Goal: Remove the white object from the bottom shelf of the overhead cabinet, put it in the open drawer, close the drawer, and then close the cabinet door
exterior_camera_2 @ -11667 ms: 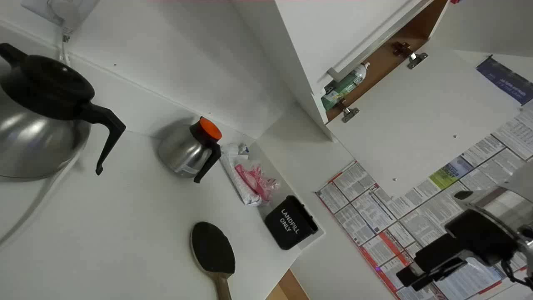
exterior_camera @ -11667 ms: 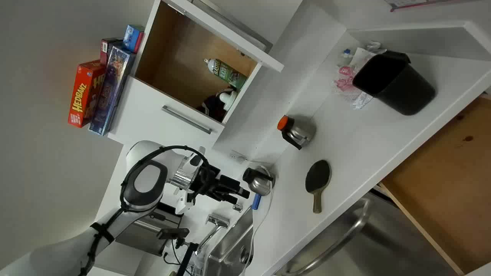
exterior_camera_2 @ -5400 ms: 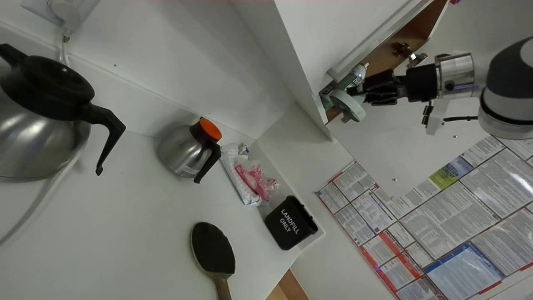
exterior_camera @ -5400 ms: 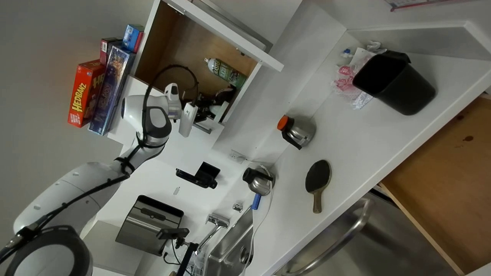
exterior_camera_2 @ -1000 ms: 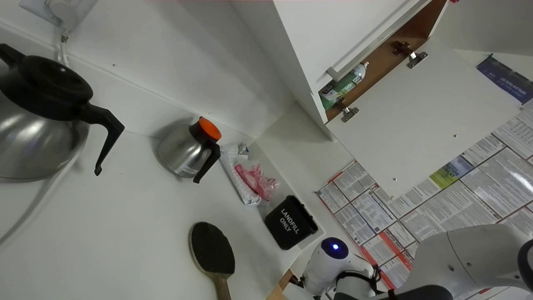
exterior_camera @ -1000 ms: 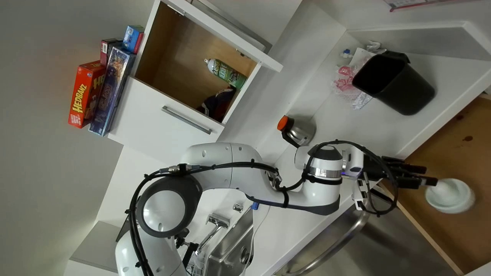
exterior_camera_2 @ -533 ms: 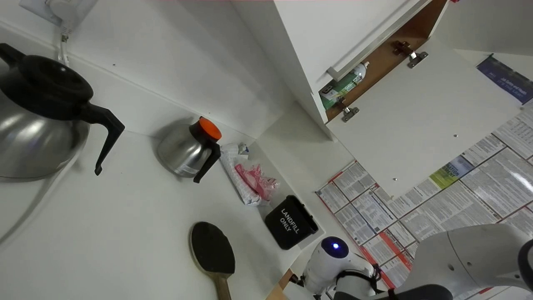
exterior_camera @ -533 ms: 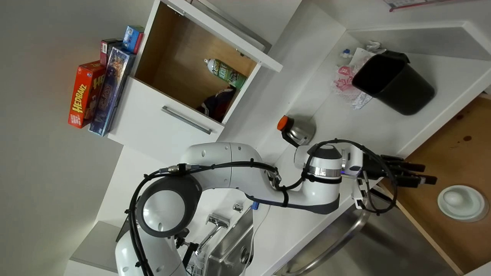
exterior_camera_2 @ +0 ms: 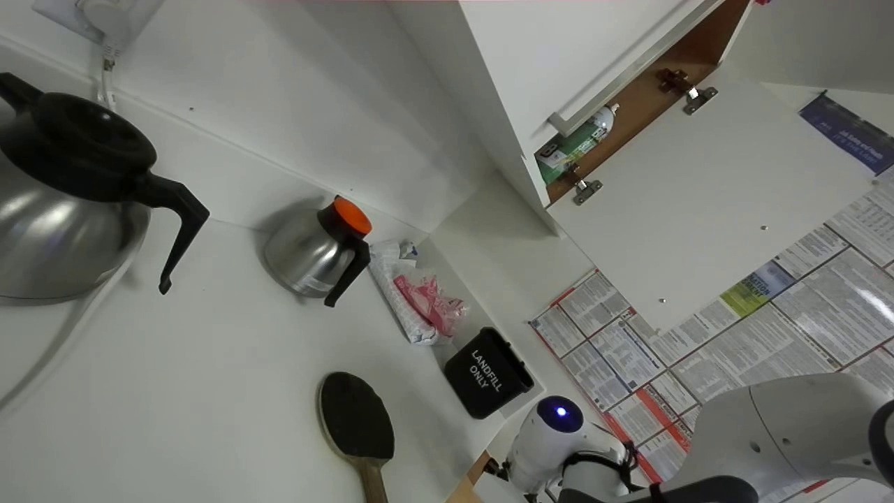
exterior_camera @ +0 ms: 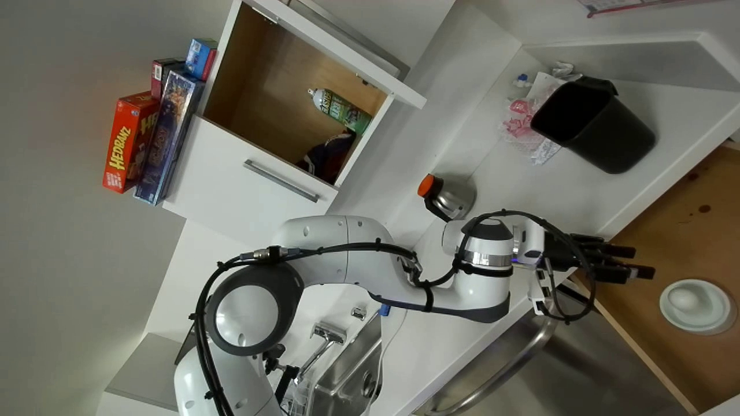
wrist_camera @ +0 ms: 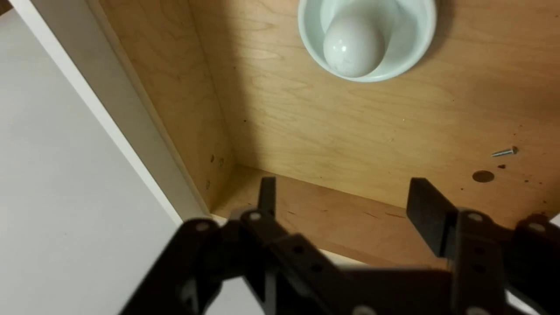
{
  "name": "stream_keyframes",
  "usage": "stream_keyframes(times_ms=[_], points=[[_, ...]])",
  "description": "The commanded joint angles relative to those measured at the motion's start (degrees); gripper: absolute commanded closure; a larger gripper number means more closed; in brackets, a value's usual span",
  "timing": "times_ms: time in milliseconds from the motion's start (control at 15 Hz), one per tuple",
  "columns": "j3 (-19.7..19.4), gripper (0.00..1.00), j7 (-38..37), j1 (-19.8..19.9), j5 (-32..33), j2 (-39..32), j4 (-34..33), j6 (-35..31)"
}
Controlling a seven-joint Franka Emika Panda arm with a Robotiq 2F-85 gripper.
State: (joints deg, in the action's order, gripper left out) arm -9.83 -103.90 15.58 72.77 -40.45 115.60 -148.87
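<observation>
The white object [exterior_camera: 696, 306] is a round dish with a ball-like knob. It rests on the wooden floor of the open drawer [exterior_camera: 682, 231]. It also shows at the top of the wrist view [wrist_camera: 358, 48], with the drawer floor [wrist_camera: 306, 131] around it. My gripper [exterior_camera: 642, 262] is open and empty over the drawer, apart from the white object; its fingers also show wide apart in the wrist view [wrist_camera: 343, 192]. The overhead cabinet [exterior_camera: 272, 69] stands open. The cabinet door [exterior_camera_2: 705, 181] hangs open on its hinges; its stickers are out of view. The bottom shelf is mostly hidden.
A green spray can [exterior_camera: 344, 112] and a dark bundle [exterior_camera: 326, 156] are in the cabinet. A black bin [exterior_camera: 595, 127], plastic wrappings [exterior_camera: 523, 124] and a steel jug [exterior_camera: 457, 196] stand on the counter. A paddle [exterior_camera_2: 356, 419] lies there. A screw [wrist_camera: 505, 152] lies in the drawer.
The white object was carried from the cabinet to the drawer. A second ago it was at my fingertips; it came free and lies in the drawer. The arm has drawn back slightly.
</observation>
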Motion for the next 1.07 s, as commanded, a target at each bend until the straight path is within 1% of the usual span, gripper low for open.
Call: stream_keyframes(times_ms=[0, 267, 467, 600, 867, 933, 1000], points=[[-1.4, 0.0, 0.0, -3.0, -0.8, 4.0, 4.3, 1.2], [-2.8, 0.0, -3.1, -5.5, 1.9, 9.3, 11.2, 1.1], [-4.2, 0.0, -7.4, -6.1, 5.7, 13.6, 15.8, 0.7], [-4.9, 0.0, -11.3, -5.2, 10.8, 16.7, 18.4, -0.6], [-5.3, 0.0, -18.7, -2.7, 20.0, 22.1, 22.7, 0.1], [-7.1, 0.0, -20.8, -3.4, 22.2, 22.8, 23.6, -1.2], [-7.5, 0.0, -22.6, -2.8, 24.7, 23.6, 24.5, -1.4]])
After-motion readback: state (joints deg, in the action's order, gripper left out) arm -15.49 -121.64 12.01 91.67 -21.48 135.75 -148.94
